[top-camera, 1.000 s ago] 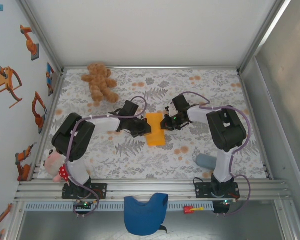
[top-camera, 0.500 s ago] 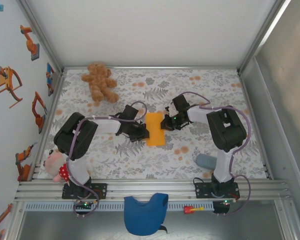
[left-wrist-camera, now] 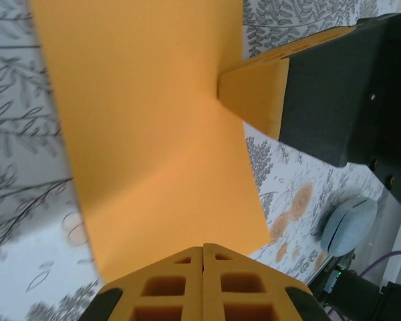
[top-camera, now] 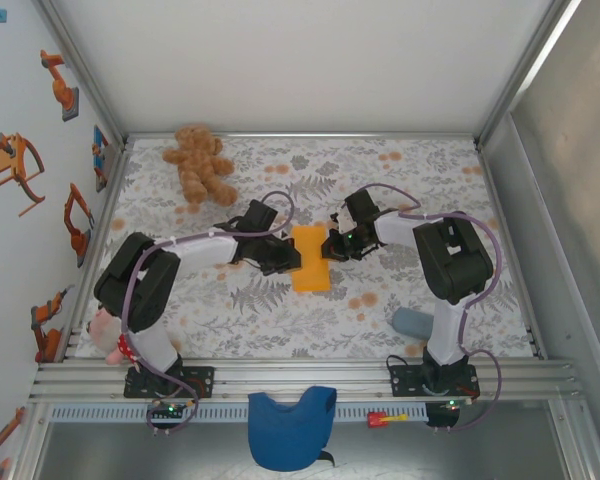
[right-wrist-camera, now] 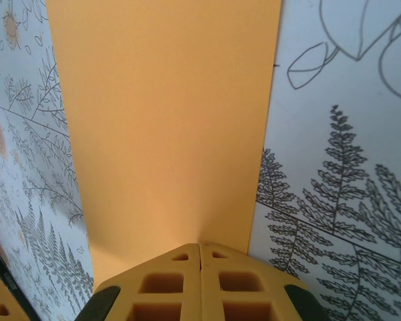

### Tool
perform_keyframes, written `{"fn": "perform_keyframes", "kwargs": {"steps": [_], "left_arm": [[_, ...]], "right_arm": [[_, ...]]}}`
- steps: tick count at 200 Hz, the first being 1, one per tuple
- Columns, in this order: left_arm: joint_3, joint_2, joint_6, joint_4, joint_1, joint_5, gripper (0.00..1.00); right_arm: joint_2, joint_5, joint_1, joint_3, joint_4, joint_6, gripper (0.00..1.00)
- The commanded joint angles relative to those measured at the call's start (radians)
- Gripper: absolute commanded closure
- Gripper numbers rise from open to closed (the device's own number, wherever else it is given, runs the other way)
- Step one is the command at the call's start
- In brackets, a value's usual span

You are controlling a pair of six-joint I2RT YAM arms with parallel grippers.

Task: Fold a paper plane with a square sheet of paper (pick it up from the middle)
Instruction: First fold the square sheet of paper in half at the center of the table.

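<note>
Where left gripper (left-wrist-camera: pixel 202 251) ends — orange paper (left-wrist-camera: pixel 147 120), above it, not touching

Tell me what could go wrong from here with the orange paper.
1. The left claw and right claw are both shut, with their tips at opposite long edges of the folded orange paper. A sideways push could slide the thin sheet or skew the crease.
2. The claws face each other closely across the narrow strip, so moving further inward risks a collision.
</note>
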Motion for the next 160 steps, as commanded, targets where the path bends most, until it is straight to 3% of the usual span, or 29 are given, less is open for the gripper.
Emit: {"fn": "perform_keyframes", "kwargs": {"steps": [1, 66, 118, 160], "left_arm": [[0.026, 0.061, -0.005, -0.014, -0.019, 0.036, 0.95], [-0.065, 0.085, 0.028, -0.080, -0.030, 0.009, 0.95], [-0.185, -0.024, 0.046, -0.131, -0.033, -0.028, 0.94], [-0.124, -0.111, 0.055, -0.154, -0.032, -0.055, 0.93]], "right_arm": [[0.151, 0.328, 0.010, -0.105, -0.160, 0.003, 0.97], [0.150, 0.334, 0.009, -0.101, -0.161, 0.010, 0.97], [0.144, 0.328, 0.010, -0.089, -0.162, 0.017, 0.97], [0.076, 0.270, 0.012, -0.031, -0.172, 0.026, 0.96]]}}
